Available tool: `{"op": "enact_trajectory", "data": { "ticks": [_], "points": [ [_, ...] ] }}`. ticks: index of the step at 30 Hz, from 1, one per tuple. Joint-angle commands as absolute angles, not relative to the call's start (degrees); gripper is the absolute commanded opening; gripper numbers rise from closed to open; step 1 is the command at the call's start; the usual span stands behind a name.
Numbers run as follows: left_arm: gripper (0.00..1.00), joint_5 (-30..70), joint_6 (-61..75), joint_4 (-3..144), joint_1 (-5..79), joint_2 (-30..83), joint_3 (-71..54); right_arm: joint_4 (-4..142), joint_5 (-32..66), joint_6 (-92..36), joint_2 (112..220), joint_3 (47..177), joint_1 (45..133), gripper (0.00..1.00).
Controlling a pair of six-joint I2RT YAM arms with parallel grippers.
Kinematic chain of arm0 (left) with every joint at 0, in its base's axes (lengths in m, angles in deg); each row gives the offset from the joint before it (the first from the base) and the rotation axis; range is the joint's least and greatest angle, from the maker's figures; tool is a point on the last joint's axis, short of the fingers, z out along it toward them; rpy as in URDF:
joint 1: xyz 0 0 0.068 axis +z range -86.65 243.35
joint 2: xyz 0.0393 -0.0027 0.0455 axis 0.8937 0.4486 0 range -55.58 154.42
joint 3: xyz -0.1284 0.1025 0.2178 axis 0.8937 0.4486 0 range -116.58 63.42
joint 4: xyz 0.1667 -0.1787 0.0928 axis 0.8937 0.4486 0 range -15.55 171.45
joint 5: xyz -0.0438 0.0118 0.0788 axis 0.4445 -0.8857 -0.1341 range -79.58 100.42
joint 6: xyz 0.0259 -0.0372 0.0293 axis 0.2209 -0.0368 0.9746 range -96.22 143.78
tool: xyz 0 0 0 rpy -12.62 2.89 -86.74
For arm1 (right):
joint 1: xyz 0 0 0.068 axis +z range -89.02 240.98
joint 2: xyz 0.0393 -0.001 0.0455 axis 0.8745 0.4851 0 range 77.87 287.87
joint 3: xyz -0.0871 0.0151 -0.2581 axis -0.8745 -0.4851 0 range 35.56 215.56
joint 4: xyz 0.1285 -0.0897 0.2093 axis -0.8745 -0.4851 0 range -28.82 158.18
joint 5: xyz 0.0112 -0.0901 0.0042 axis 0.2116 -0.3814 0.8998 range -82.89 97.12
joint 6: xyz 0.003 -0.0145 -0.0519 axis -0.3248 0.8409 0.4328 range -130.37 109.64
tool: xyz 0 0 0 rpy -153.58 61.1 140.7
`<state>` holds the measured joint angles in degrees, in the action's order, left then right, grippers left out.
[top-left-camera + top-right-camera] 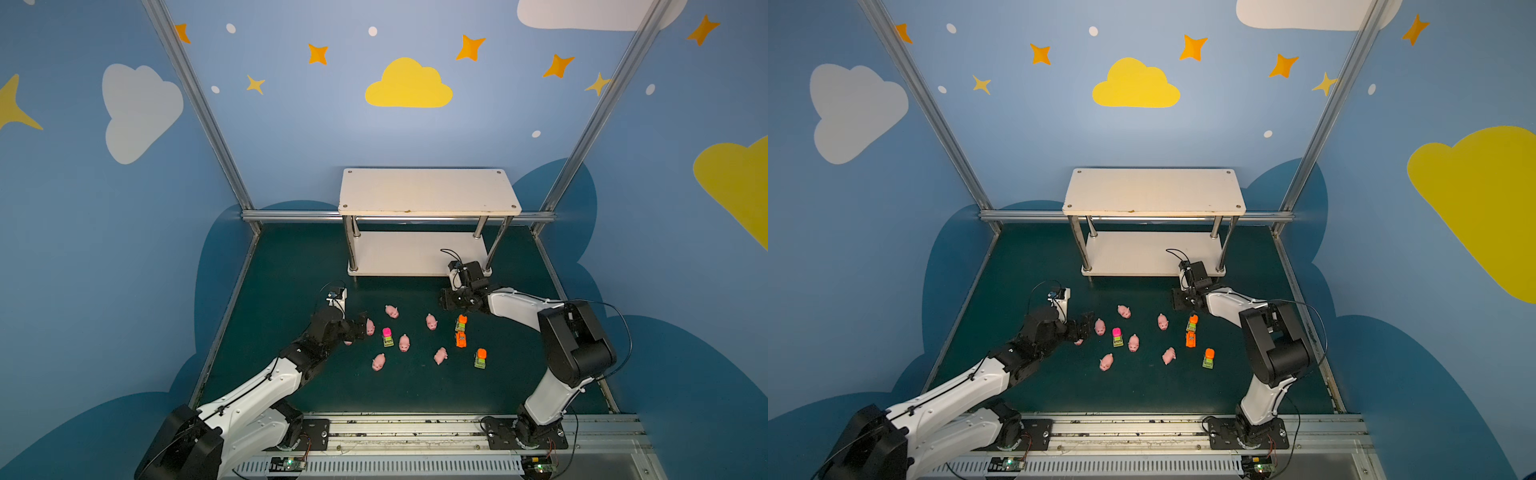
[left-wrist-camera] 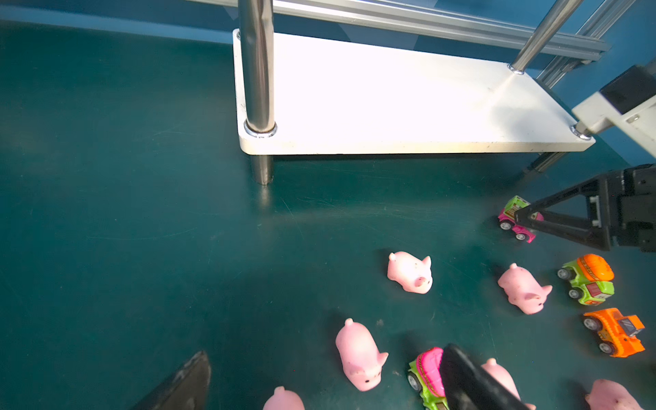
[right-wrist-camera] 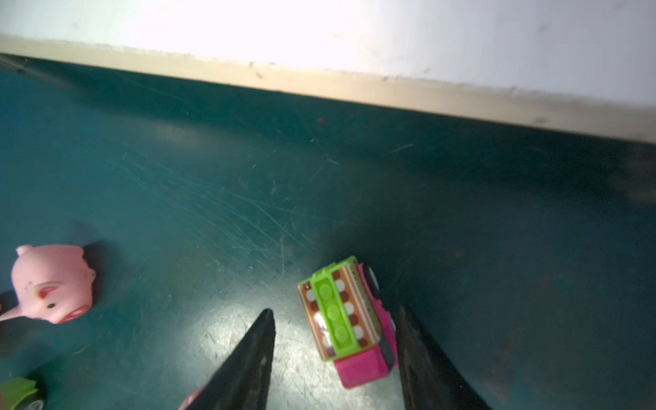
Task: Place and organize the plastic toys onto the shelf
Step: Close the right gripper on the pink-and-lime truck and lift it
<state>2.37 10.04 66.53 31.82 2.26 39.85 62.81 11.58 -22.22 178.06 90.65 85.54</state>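
The two-tier white shelf (image 1: 428,191) (image 1: 1152,191) stands at the back with both boards bare. Several pink pigs and small vehicles lie scattered on the green mat in front of it. My right gripper (image 3: 335,316) (image 1: 451,301) is low, just before the lower board (image 3: 355,28). Its jaws straddle a pink-and-green truck (image 3: 349,319) (image 2: 513,216): one finger touches it and a gap shows at the other. My left gripper (image 2: 326,353) (image 1: 359,328) is wide open over a pig (image 2: 360,355) (image 1: 370,326), with a pink-topped green car (image 2: 427,372) (image 1: 387,337) beside one finger.
Other pigs (image 1: 391,311) (image 1: 431,321) (image 1: 404,343) lie mid-mat. Two orange-and-green trucks (image 1: 461,322) (image 1: 481,358) and an orange digger (image 1: 460,340) sit to the right. Chrome shelf legs (image 2: 257,71) and aluminium frame posts (image 1: 199,104) border the workspace.
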Motion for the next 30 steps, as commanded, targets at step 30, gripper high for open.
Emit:
{"op": "enact_trajectory", "data": {
  "ticks": [30],
  "points": [
    [1.0, 2.42, 10.65, 68.55, 31.79, -3.15, 39.36, 58.54, 4.84, -25.57, 181.98, 93.57, 87.62, 0.31]
  ]
}}
